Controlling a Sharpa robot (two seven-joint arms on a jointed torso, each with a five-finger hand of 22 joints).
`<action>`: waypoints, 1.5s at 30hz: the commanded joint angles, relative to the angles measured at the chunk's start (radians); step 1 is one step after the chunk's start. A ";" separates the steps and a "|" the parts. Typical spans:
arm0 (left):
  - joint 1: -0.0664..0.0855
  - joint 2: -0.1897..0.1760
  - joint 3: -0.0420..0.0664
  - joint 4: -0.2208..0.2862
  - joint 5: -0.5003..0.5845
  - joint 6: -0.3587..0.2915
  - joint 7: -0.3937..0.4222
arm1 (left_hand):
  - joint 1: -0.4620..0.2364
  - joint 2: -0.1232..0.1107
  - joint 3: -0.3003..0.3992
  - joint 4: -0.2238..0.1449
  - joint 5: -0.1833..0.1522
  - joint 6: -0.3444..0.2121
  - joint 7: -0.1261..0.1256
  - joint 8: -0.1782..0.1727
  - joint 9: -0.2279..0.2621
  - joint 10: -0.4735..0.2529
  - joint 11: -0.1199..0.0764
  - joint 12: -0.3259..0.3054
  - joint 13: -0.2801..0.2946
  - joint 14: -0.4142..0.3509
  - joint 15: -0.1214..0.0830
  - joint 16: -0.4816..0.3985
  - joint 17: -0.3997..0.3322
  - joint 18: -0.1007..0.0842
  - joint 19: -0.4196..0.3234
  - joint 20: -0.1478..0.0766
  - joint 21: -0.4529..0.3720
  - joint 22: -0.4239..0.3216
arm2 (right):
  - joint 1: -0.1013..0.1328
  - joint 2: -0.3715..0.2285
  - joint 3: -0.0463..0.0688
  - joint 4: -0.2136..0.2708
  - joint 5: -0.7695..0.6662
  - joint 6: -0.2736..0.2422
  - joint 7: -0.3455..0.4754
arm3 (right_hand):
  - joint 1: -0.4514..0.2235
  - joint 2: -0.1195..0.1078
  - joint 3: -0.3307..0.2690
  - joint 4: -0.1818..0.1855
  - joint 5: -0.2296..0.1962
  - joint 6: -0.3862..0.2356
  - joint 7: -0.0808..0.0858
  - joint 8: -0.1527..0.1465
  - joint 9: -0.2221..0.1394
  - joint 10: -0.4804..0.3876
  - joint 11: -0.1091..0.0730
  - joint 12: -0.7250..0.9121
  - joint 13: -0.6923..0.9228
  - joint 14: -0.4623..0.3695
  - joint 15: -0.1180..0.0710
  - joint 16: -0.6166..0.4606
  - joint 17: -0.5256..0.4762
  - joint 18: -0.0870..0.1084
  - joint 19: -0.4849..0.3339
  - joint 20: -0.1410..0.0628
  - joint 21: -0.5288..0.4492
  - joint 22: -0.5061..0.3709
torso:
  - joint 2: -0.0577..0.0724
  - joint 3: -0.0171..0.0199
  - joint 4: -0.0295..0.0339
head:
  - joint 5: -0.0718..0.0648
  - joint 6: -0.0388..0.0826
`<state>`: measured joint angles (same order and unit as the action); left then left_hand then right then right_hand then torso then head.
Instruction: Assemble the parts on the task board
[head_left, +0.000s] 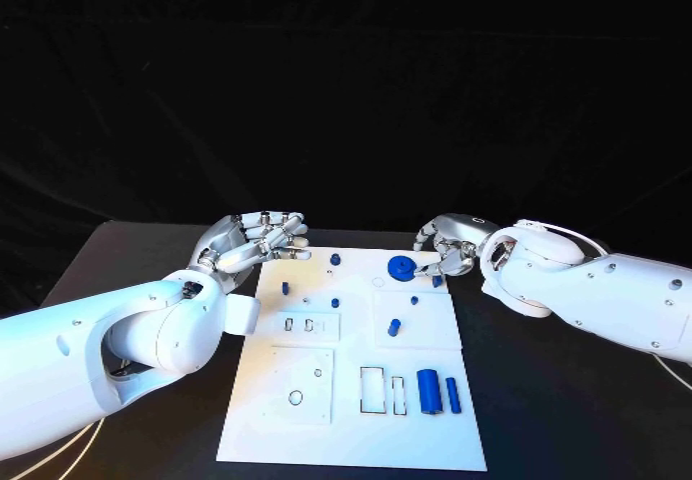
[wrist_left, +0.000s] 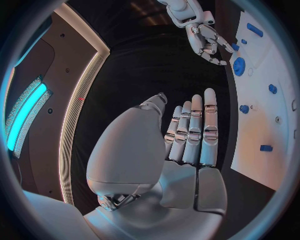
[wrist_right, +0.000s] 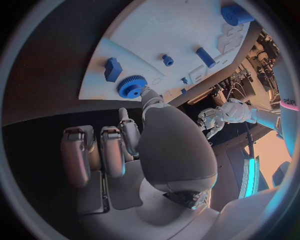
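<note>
The white task board (head_left: 346, 430) lies mid-table. A blue gear (head_left: 401, 266) sits near its far edge. My right hand (head_left: 450, 248) hovers just right of the gear, fingers loosely bent and holding nothing. In the right wrist view its thumb tip reaches the rim of the gear (wrist_right: 132, 86), beside a blue block (wrist_right: 112, 68). My left hand (head_left: 260, 240) is at the board's far left corner, and the left wrist view shows that hand (wrist_left: 187, 145) with fingers straight and empty. Small blue pegs (head_left: 336, 301) stand on the board. A blue cylinder (head_left: 428, 390) and a thin bar (head_left: 453, 395) lie near the front right.
Rectangular and round cut-outs (head_left: 372, 389) mark the board's front half. Black table (head_left: 548, 420) surrounds the board on all sides. My right forearm (head_left: 606, 290) stretches over the table right of the board, and my left forearm (head_left: 130, 350) covers the table at the left.
</note>
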<state>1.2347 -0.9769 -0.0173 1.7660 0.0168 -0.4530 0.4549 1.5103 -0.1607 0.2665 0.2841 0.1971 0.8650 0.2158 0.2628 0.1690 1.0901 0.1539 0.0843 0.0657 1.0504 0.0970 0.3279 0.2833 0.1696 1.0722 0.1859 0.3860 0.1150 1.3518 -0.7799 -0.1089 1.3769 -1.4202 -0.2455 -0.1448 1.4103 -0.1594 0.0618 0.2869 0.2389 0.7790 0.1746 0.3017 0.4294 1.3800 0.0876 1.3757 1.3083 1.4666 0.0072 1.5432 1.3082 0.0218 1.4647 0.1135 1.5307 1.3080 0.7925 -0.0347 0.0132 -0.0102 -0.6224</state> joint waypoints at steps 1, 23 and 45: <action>0.002 0.001 0.001 0.000 0.003 0.021 0.005 | -0.006 0.000 0.001 0.002 -0.004 -0.005 0.006 -0.003 -0.001 -0.003 0.007 -0.003 0.000 0.001 0.006 -0.005 0.001 0.012 0.006 0.002 0.000 -0.001 | -0.005 0.014 0.000 -0.014 0.017 0.033 -0.014 | 0.008 0.008 -0.003 0.001 0.007 -0.005 -0.002 0.005 0.002 0.008 0.002 0.011 0.031 0.089 0.009 0.005 0.189 -0.009 0.072 0.009 0.008 0.214 | 0.001 -0.0002 0.0003 | 0.000 -0.003; 0.002 0.007 0.001 -0.006 0.003 0.022 -0.001 | -0.005 0.001 0.002 0.001 -0.004 -0.003 0.005 -0.003 -0.001 -0.001 0.006 -0.004 0.001 0.001 0.005 -0.006 0.002 0.012 0.006 0.002 -0.001 -0.002 | -0.013 0.088 -0.006 -0.089 0.032 0.027 -0.009 | 0.007 0.025 0.005 0.001 0.031 -0.009 0.001 0.011 0.004 0.036 0.004 0.049 0.075 0.094 0.012 0.014 0.214 -0.014 0.086 0.012 0.021 0.235 | 0.000 -0.0008 0.0020 | 0.004 -0.008; 0.001 0.011 0.001 -0.010 0.003 0.022 -0.007 | -0.004 0.003 0.004 0.000 -0.004 -0.004 0.007 -0.005 -0.001 -0.002 0.007 -0.007 0.001 0.001 0.005 -0.007 0.004 0.012 0.007 0.002 -0.002 -0.003 | -0.026 0.111 -0.008 -0.111 0.037 0.073 -0.008 | 0.028 0.039 0.029 -0.006 0.037 0.005 -0.001 0.019 0.005 0.057 0.003 0.074 0.104 0.097 0.012 0.018 0.227 -0.019 0.098 0.013 0.032 0.251 | 0.000 -0.0006 0.0006 | 0.006 -0.015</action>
<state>1.2347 -0.9677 -0.0175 1.7554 0.0178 -0.4488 0.4443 1.5103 -0.1608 0.2664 0.2841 0.1973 0.8650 0.2158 0.2629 0.1691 1.0901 0.1539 0.0843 0.0657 1.0505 0.0970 0.3279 0.2865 0.1697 1.0722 0.1859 0.3860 0.1131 1.3328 -0.6711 -0.1128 1.2670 -1.3781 -0.2199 -0.1506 1.4359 -0.1250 0.0852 0.2812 0.2709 0.7798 0.1743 0.3173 0.4360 1.4319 0.0900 1.4477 1.3080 1.4666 0.0143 1.5577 1.3076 0.0218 1.4644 0.1203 1.5587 1.3074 0.7924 -0.0353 0.0144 -0.0040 -0.6362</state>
